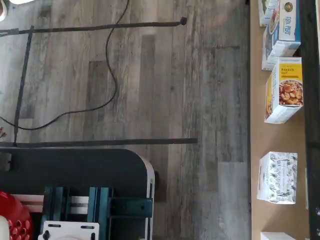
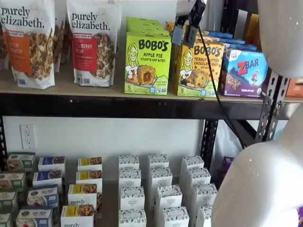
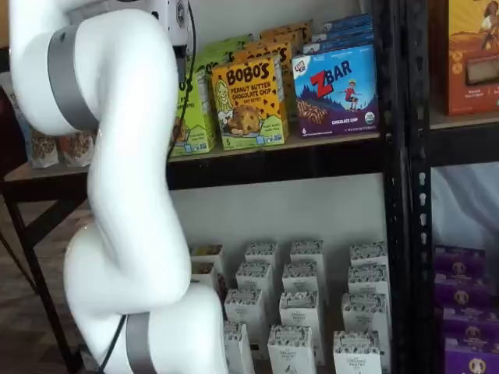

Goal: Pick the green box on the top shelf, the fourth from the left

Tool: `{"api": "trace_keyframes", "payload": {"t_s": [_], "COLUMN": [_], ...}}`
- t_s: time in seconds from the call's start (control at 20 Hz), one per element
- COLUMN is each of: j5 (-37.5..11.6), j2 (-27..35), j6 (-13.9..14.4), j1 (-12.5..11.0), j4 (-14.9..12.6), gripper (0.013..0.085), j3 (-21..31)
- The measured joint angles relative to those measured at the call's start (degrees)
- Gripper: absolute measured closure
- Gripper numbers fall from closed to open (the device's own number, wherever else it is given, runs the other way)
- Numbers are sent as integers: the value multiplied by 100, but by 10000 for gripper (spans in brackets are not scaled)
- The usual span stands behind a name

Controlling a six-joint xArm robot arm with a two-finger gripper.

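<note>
You are facing a set of shelves with the white robot arm (image 3: 117, 195) between the cameras and the goods. The green box (image 2: 147, 62) stands upright at the front edge of the top shelf (image 2: 118, 105), a tan board with a thick black front rail. It is a lime-green carton reading "Bobo's Apple Pie Stuff'd Oat Bites", with more green cartons lined up behind it. Just to its left stand two white granola bags (image 2: 92, 40), and just to its right is a yellow-orange Bobo's peanut butter box (image 2: 199, 68), then a blue Zbar box (image 2: 244, 72) further right. In a shelf view the arm covers much of the green box, leaving only a strip of it (image 3: 196, 117) visible beside the orange box (image 3: 249, 103). The gripper (image 2: 189, 21) shows only as dark parts hanging from the top edge, in front of the orange box and just right of the green one, with a black cable (image 2: 218, 94) trailing down from it; you cannot tell whether its fingers are apart or closed, and it has hold of nothing you can see. On the lower shelf stand rows of small white patterned boxes (image 2: 158, 189). The wrist view looks down on grey wood flooring (image 1: 165, 90) with a loose cable (image 1: 107, 65) and a few boxes on a tan board (image 1: 260, 140).
</note>
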Motion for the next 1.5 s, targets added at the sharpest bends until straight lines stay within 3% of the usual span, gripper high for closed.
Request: {"api": "trace_keyframes", "payload": {"t_s": [0.1,0.3,0.45,0.6,1.05,1.5], "j5": [-208,-315,-518,-1045,-2055,-2474], "j2": [-106,-155,-253,-459,-590,-146], "j6": [13,-3,-43,-70,18,-30], "j1": [90,91,34,-8,101,73], "j4": [-204,-258,-157,2,167,287], "gripper": [130,130,130,130,130,130], "j3": [117,179,312,591,899,618]}}
